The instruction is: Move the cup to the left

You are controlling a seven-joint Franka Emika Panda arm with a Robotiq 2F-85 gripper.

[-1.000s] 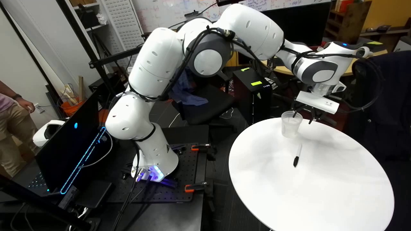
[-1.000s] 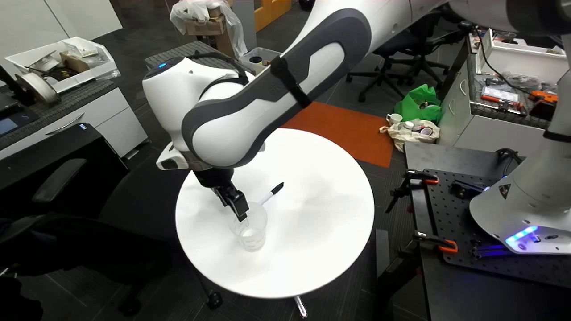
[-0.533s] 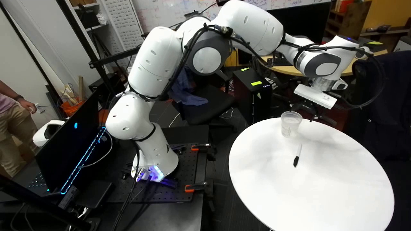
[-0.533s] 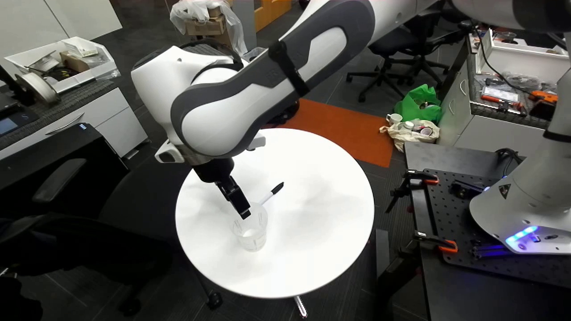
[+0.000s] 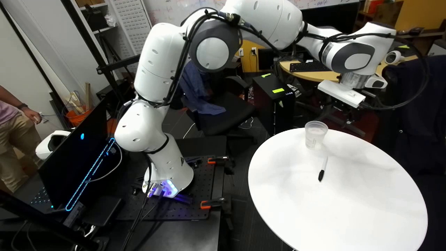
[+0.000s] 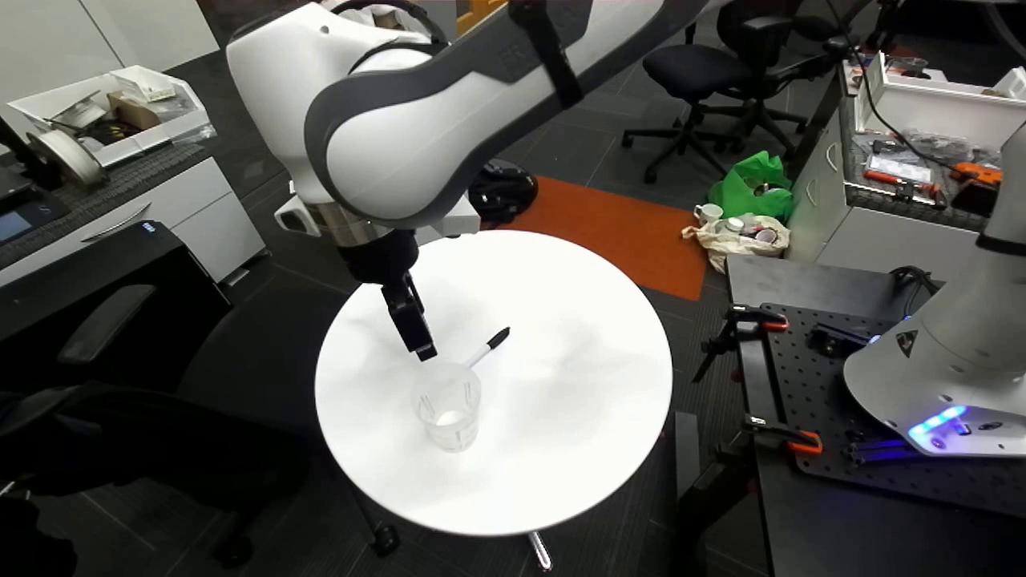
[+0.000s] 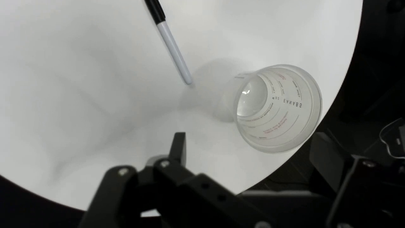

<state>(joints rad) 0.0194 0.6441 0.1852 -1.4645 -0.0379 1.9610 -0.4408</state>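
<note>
A tapered, see-through plastic measuring cup (image 7: 281, 129) with printed markings stands upright right of centre in the wrist view, near a slim, black-capped marker (image 7: 168, 38), both on a smooth, round white table (image 7: 126, 79). In an exterior view the white arm (image 5: 212, 54) arches across the top, bent downward at upper right; the gripper (image 7: 251, 147) has its jaws spread wide, holding nothing.

White table (image 5: 348, 209) bright in both exterior views, close to washed out; floor (image 6: 593, 144) around it dim. Blue-violet glow at arm base (image 5: 169, 170), cyan strip (image 5: 90, 175) lit. In wrist view, soft grey shadows over table, pale one beside cup (image 7: 278, 109) reaching pen (image 7: 174, 50); small glint at cup's bottom. Hand (image 7: 251, 152) near-black, slightly blurred. Main light's place: can't tell from here.
</note>
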